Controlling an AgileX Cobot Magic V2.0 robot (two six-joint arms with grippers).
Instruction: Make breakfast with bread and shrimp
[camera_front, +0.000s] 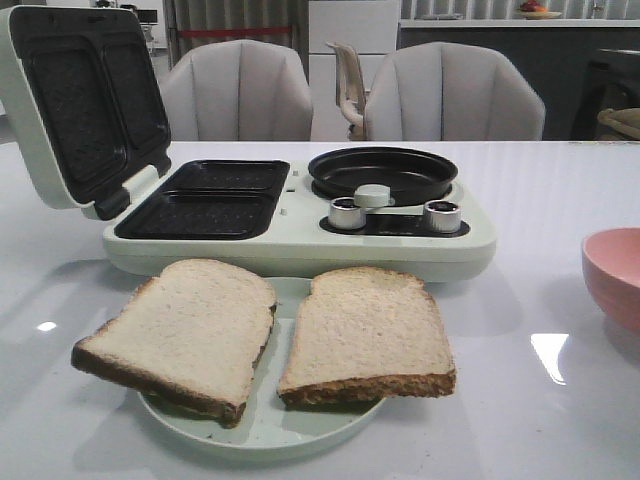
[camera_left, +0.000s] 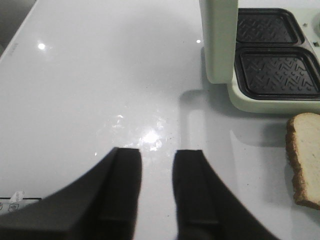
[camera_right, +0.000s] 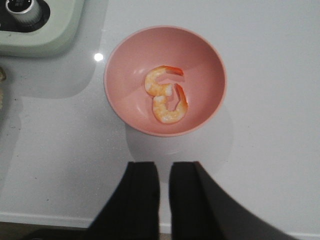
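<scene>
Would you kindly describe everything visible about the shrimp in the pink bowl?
The two small curled orange-pink and whitish shrimp look peeled and cooked, with darker orange tails. They lie touching each other on the bottom of the round, smooth pink bowl, slightly off its centre, forming a loose S shape. The bowl stands on the glossy white table, beside the pale green breakfast maker. Nothing else touches them; the right claw hovers apart.
</scene>
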